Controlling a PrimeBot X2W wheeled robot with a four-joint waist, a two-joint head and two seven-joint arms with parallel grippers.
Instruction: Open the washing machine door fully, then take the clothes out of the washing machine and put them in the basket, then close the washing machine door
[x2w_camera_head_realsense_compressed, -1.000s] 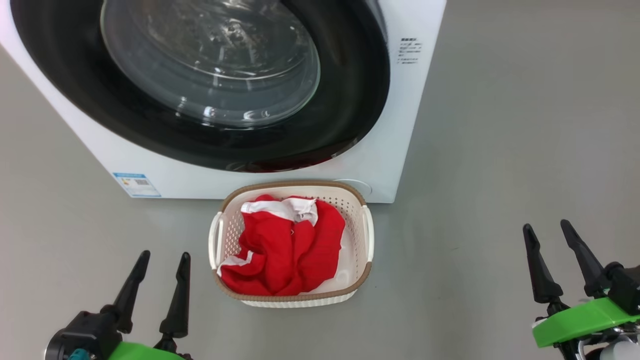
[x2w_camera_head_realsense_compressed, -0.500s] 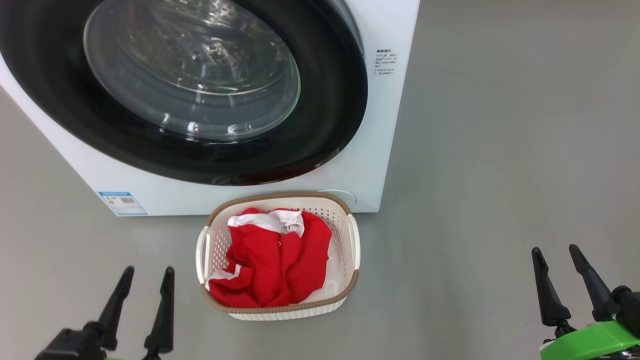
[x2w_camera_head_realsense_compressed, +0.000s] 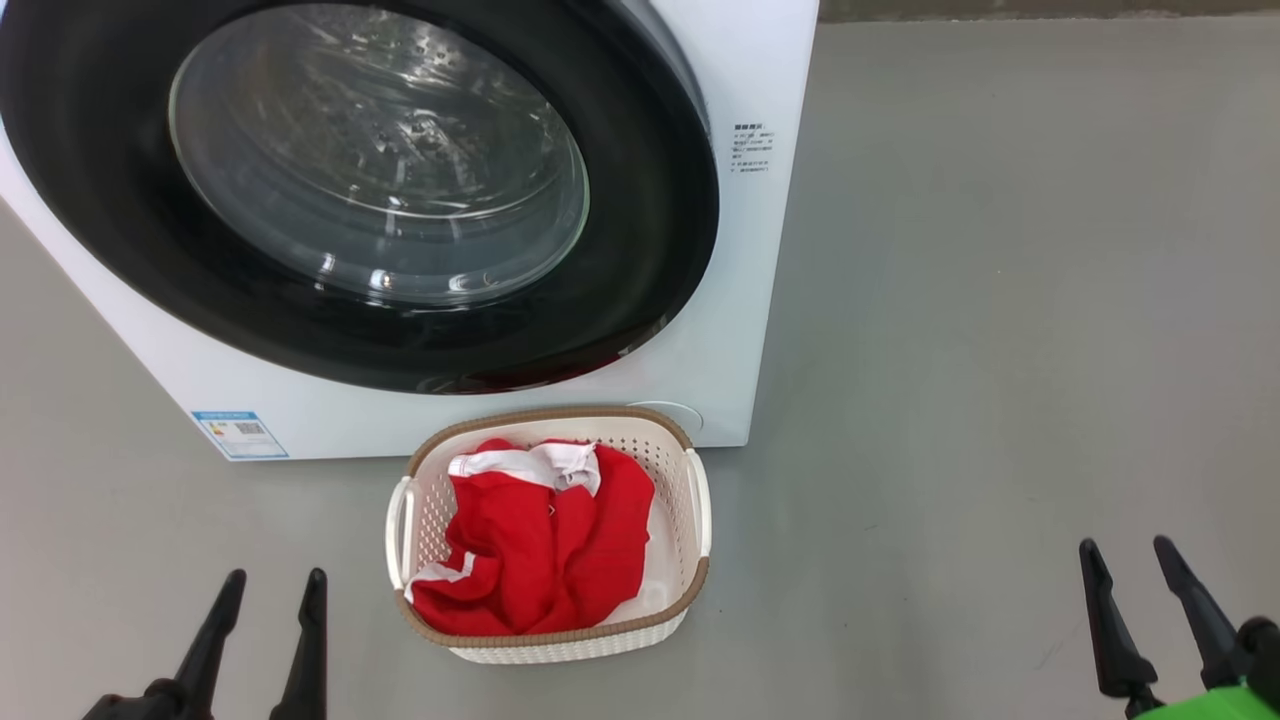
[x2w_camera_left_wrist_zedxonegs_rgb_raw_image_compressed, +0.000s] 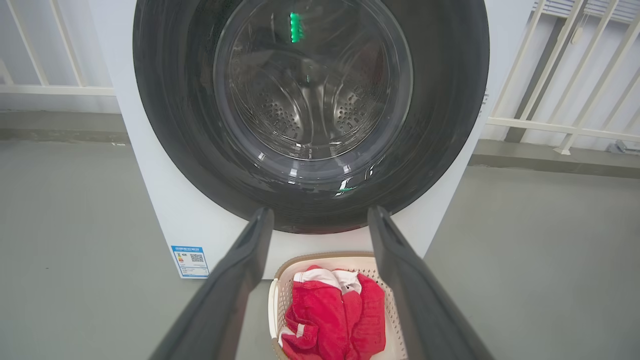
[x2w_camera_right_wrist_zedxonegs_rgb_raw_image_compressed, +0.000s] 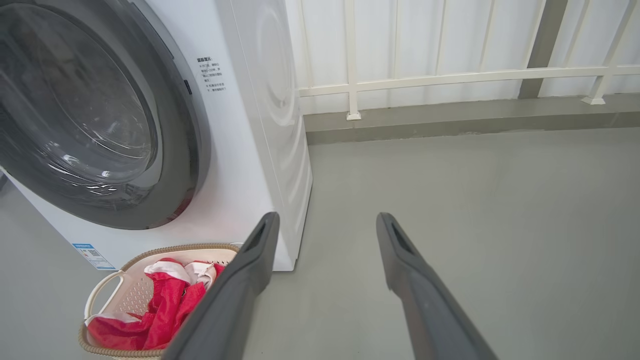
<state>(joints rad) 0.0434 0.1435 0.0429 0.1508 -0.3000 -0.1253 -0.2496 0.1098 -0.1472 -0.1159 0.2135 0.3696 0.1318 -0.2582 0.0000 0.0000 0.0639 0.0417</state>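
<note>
The washing machine door (x2w_camera_head_realsense_compressed: 380, 160), with its black rim and glass window, sits shut against the white washing machine (x2w_camera_head_realsense_compressed: 740, 330). On the floor in front stands the cream basket (x2w_camera_head_realsense_compressed: 560, 412), and the red and white clothes (x2w_camera_head_realsense_compressed: 540, 545) lie in it. My left gripper (x2w_camera_head_realsense_compressed: 277, 575) hovers low, left of the basket, open and empty. My right gripper (x2w_camera_head_realsense_compressed: 1125, 543) hangs far to the right over bare floor, also open and empty. The left wrist view looks between the left gripper (x2w_camera_left_wrist_zedxonegs_rgb_raw_image_compressed: 321, 210) fingers at the door (x2w_camera_left_wrist_zedxonegs_rgb_raw_image_compressed: 310, 100) and clothes (x2w_camera_left_wrist_zedxonegs_rgb_raw_image_compressed: 330, 315). The right gripper (x2w_camera_right_wrist_zedxonegs_rgb_raw_image_compressed: 327, 216) faces the floor beside the washer.
Grey floor (x2w_camera_head_realsense_compressed: 1000, 350) stretches wide to the right of the washer. A white railing (x2w_camera_right_wrist_zedxonegs_rgb_raw_image_compressed: 450, 77) on a low kerb runs behind the machine. A blue label sticker (x2w_camera_head_realsense_compressed: 240, 433) marks the washer's lower left front.
The whole head view has shifted, so the camera moved. Both grippers now show lower in it, still open. Door, basket and clothes stand as before.
</note>
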